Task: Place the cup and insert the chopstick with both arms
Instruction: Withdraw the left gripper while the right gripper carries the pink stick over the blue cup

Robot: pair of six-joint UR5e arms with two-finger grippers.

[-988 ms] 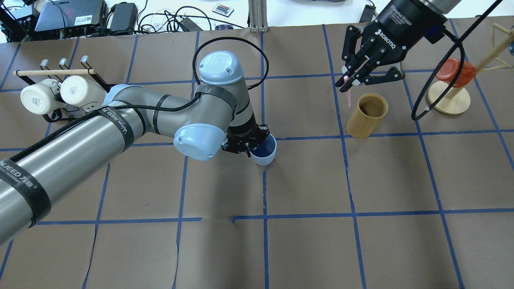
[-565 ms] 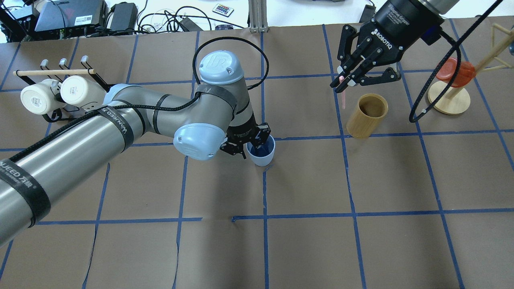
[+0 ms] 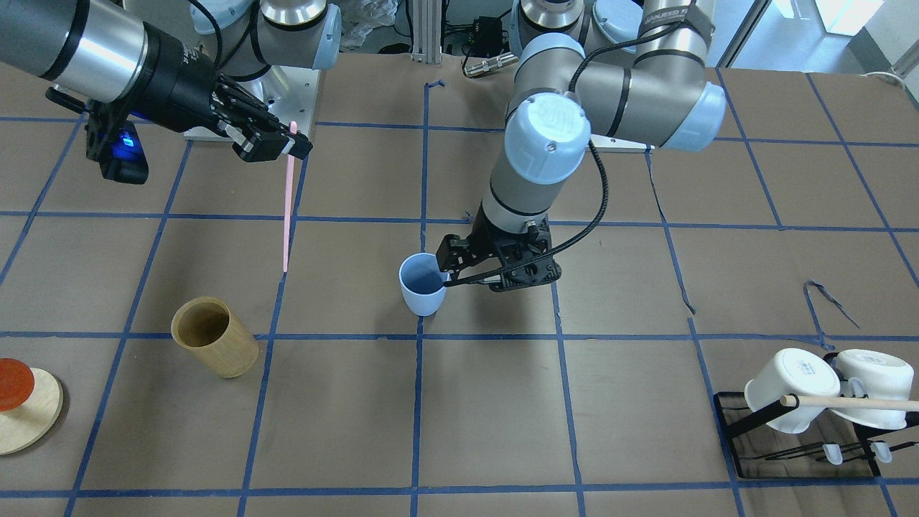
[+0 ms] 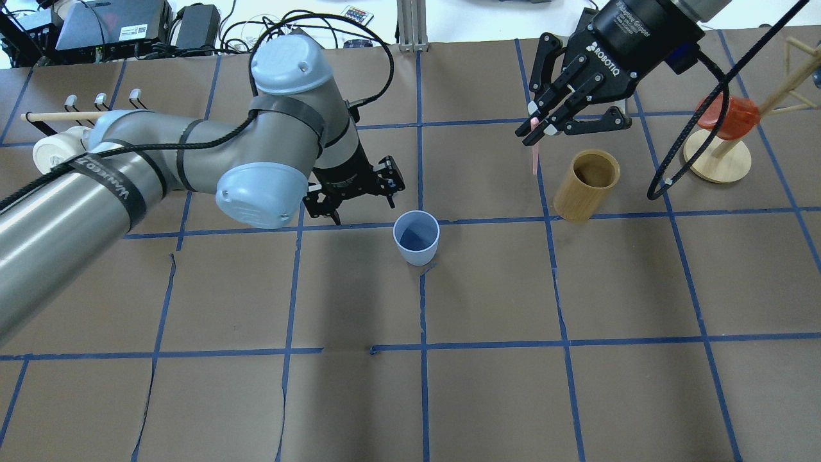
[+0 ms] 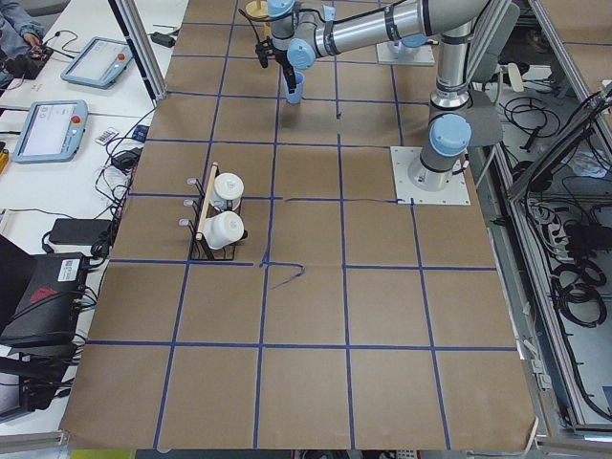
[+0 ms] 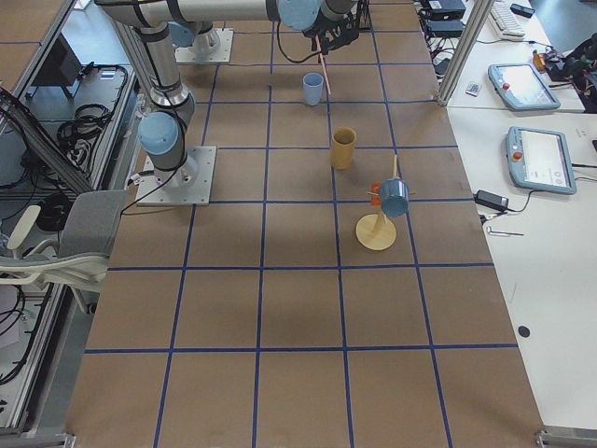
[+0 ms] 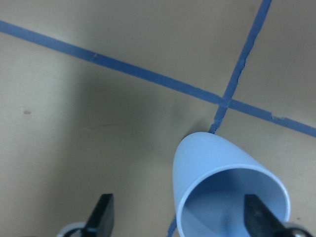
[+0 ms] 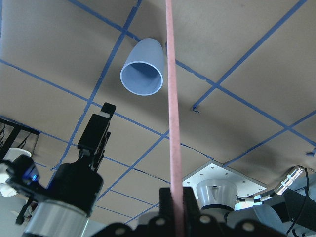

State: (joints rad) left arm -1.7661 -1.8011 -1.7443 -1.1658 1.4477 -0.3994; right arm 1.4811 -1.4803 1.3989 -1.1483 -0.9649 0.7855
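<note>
The light-blue cup [image 4: 417, 239] stands upright on the brown paper at a blue tape crossing, and also shows in the front view [image 3: 422, 284]. My left gripper [image 4: 363, 212] is open and empty, raised just left of the cup. In the left wrist view its fingertips [image 7: 104, 217] spread wide over the cup [image 7: 227, 192]. My right gripper [image 4: 535, 131] is shut on the top of the pale-pink chopstick [image 4: 534, 160], which hangs straight down [image 3: 288, 208] above the table, well to the cup's right. The right wrist view shows the chopstick [image 8: 173, 98] beside the cup [image 8: 143, 69].
A tan wooden cylinder cup [image 4: 587, 185] stands under the right gripper's right side. A wooden stand [image 4: 717, 160] with a red cup [image 4: 728, 115] is at the far right. A black rack with white mugs [image 3: 797, 391] and a wood dowel [image 4: 58, 116] is at the left.
My left gripper has let go of the cup, opened, and drawn back up and to the left. My right gripper has moved a little left with the chopstick.
</note>
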